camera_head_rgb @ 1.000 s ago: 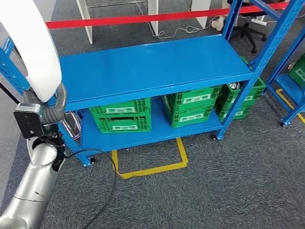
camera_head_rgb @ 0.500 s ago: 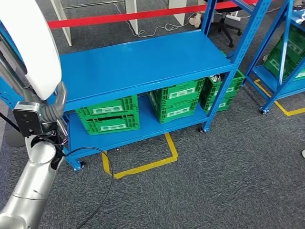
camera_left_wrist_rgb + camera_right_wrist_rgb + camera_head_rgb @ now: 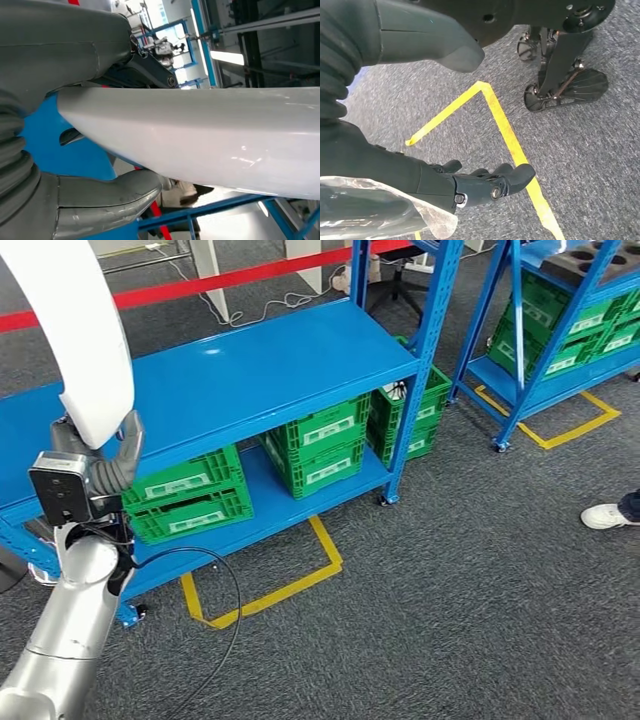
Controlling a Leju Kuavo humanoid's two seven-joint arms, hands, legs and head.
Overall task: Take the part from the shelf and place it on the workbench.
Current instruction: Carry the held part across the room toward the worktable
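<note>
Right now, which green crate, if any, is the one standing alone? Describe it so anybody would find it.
Find the near blue shelf rack and look along its lower shelf. Two green crates sit together in the middle; none stands alone, as two more are stacked toward the robot's left hand.

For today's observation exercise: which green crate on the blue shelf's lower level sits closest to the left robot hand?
The two stacked green crates at the lower level's left end, just right of the left robot hand; the others sit farther right.

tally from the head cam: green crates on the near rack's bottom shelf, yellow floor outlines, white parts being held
green crates: 4
yellow floor outlines: 2
white part in the left hand: 1
total: 7
</note>
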